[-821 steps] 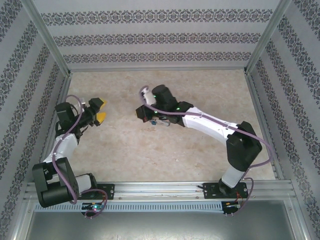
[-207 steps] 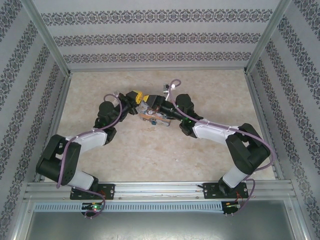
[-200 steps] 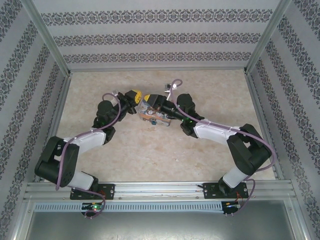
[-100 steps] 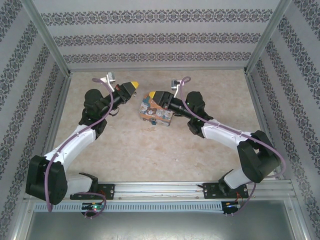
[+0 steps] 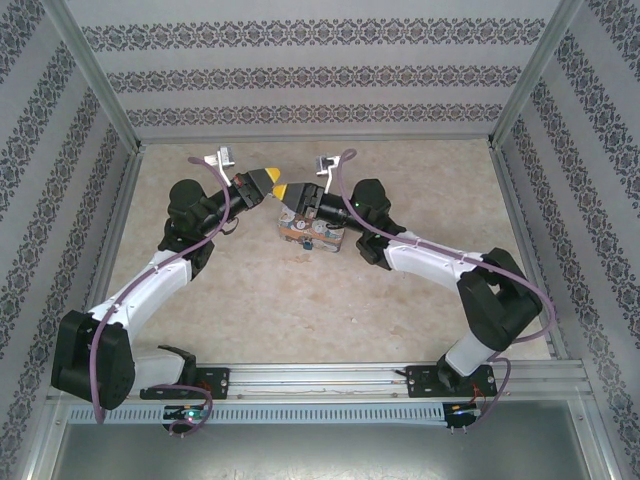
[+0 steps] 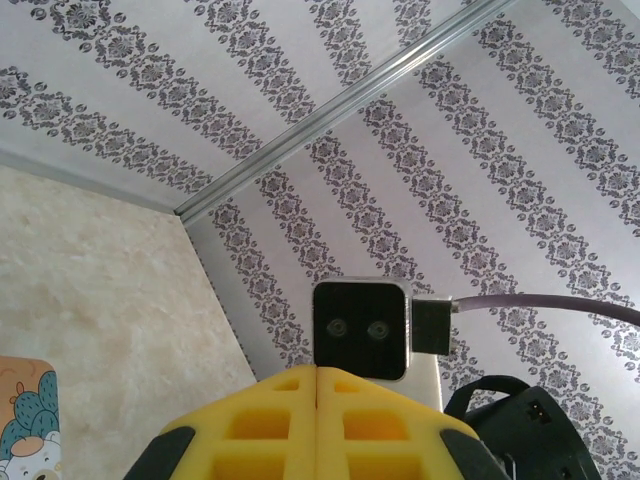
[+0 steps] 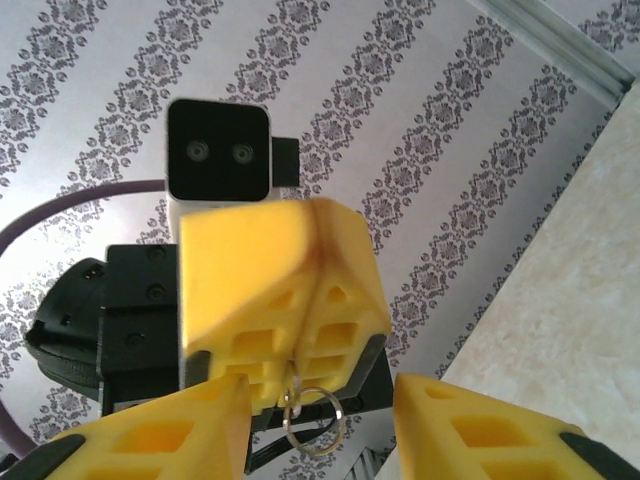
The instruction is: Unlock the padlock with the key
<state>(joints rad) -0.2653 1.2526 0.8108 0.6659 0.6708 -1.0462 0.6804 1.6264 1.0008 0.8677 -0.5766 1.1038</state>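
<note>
My left gripper [image 5: 266,183] is shut, its yellow fingers [image 7: 270,290] pressed together on the key [image 7: 301,352]. A thin strip of metal shows in the seam between them, and the silvery key ring [image 7: 311,416] dangles below. My right gripper [image 5: 285,190] faces it tip to tip, just above the far edge of the orange picture box [image 5: 314,233]. It is open, with its fingers [image 7: 160,440] on either side of the ring and apart from it. In the left wrist view my left gripper [image 6: 318,378] shows a closed seam. The padlock shows on the box's near side.
The picture box lies flat on the beige table [image 5: 400,170] near the middle. Patterned walls and aluminium posts [image 5: 95,90] enclose the table on three sides. The rail [image 5: 320,378] with both arm bases runs along the near edge.
The left gripper has come from the table's left side, the right one has left the box's near side, and both have risen toward the back. The right gripper has opened and swung left until its tips face the left gripper's tips.
</note>
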